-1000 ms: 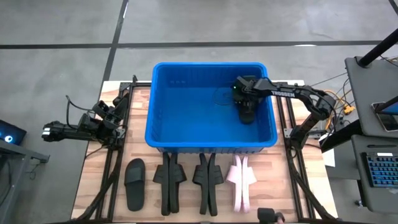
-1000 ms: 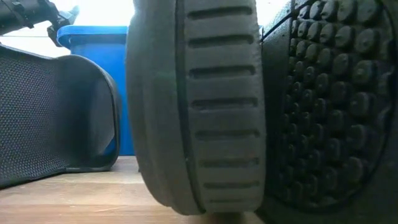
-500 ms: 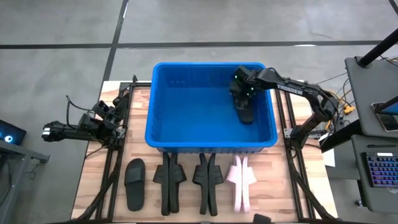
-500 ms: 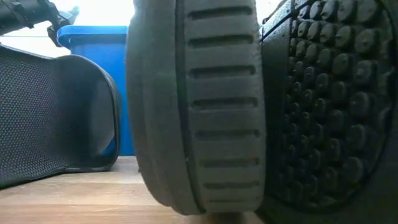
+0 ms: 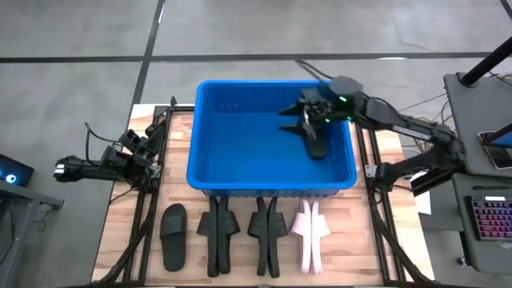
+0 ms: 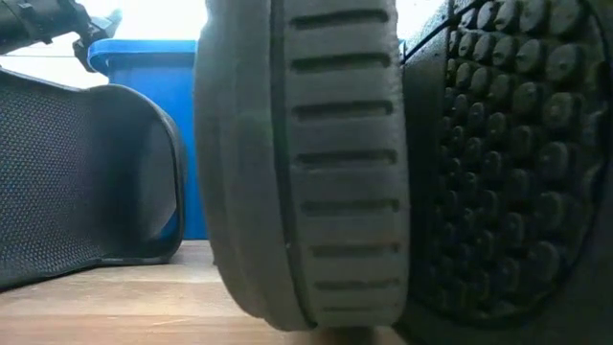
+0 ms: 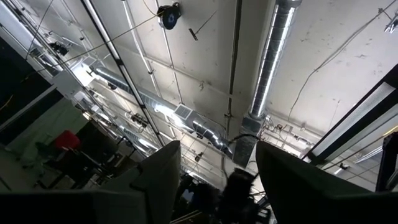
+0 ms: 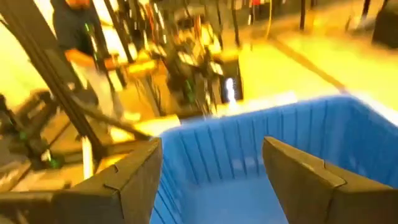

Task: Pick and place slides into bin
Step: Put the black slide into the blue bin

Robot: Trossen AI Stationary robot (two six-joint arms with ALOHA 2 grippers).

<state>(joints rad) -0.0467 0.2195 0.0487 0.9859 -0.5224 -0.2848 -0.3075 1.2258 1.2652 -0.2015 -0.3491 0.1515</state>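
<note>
From above, I see my right gripper (image 5: 298, 120) over the bin (image 5: 240, 180), jaws wide and empty, one slide (image 5: 314, 142) inside, seven (image 5: 174, 237) on the tabletop (image 5: 120, 232). Right wrist: bin and the room beyond. Left gripper (image 5: 60, 170) is parked, its jaws half apart. Risk: clipping the rim.

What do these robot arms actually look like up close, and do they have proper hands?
Both are slim, dark, jointed arms. The right arm has small green lights near its wrist, and thin cables run alongside it. The left arm also trails a thin cable. Instead of hands, each ends in two flat, angular fingers: the right gripper and the left gripper look like blunt dark paddles.
</note>
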